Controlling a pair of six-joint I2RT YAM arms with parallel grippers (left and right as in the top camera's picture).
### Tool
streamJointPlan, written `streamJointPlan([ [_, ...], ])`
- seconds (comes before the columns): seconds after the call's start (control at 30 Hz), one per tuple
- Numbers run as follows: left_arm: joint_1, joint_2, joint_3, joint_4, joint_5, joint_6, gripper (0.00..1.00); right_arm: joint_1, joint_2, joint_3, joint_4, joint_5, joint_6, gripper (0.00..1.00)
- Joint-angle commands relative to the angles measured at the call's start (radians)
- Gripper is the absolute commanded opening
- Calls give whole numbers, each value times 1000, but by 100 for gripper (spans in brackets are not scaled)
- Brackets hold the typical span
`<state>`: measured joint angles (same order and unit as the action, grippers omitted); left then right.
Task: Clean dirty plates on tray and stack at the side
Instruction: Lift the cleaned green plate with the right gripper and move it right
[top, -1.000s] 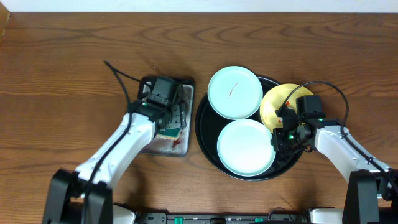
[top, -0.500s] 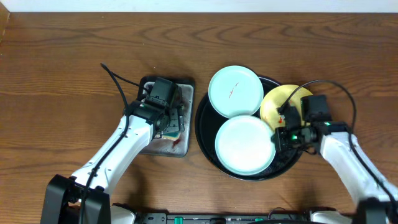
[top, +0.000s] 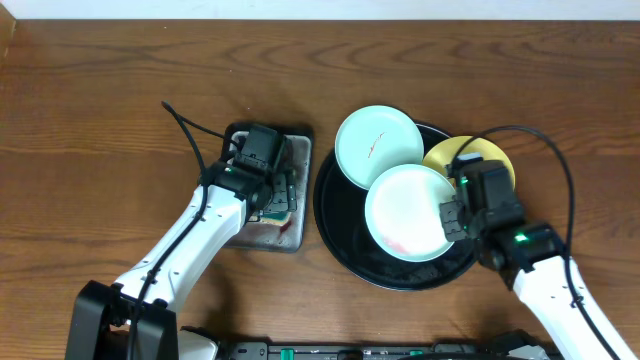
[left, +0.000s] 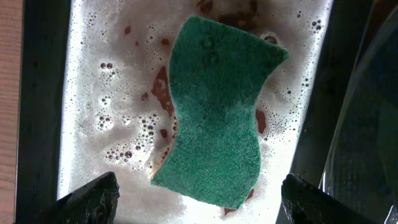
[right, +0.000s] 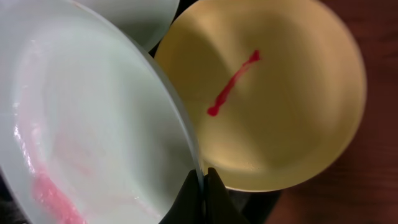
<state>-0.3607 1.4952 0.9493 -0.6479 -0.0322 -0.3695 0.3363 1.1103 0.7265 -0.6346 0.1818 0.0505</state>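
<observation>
A brown wooden bench (top: 100, 80) carries a large round black tray with a raised rim (top: 335, 215). The tray sits right of the bench's middle, toward the near edge.

The right gripper (top: 447, 215) has its fingers pressed together on the right rim of a pale mint-blue round plastic plate (top: 405, 205). It pinches the plate and holds it tilted over the tray's middle. A blurred red sauce smear (top: 405, 245) runs along the plate's lower part.

A second mint-blue plate (top: 375, 145) lies at the tray's far left side, its edge reaching over the rim, with a thin red streak on it. A yellow round plastic plate (top: 478, 158) rests at the tray's far right side, partly hidden by the right arm. The wrist view shows a red streak across its middle.

Just left of the tray stands a rectangular grey metal pan (top: 303, 200). The left gripper (top: 278, 192) hangs over it with its fingers spread wide. Between and beyond them, a green scouring sponge (left: 217, 112) lies in foamy, red-tinged water, and the fingertips stand clear of it.
</observation>
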Motion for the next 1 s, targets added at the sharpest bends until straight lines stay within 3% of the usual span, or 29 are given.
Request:
streamJointPlan([
  [0.0, 4, 3, 14, -2, -2, -10, 84, 114, -11, 40, 22, 254, 23, 1],
  [0.23, 4, 3, 14, -2, -2, -10, 84, 378, -11, 45, 151, 601, -102, 1],
  [0.47, 4, 3, 14, -2, -2, -10, 84, 570, -11, 45, 289, 735, -331, 1],
  [0.97, 4, 3, 14, 1, -2, -9, 84, 603, -11, 45, 311, 755, -373, 1],
])
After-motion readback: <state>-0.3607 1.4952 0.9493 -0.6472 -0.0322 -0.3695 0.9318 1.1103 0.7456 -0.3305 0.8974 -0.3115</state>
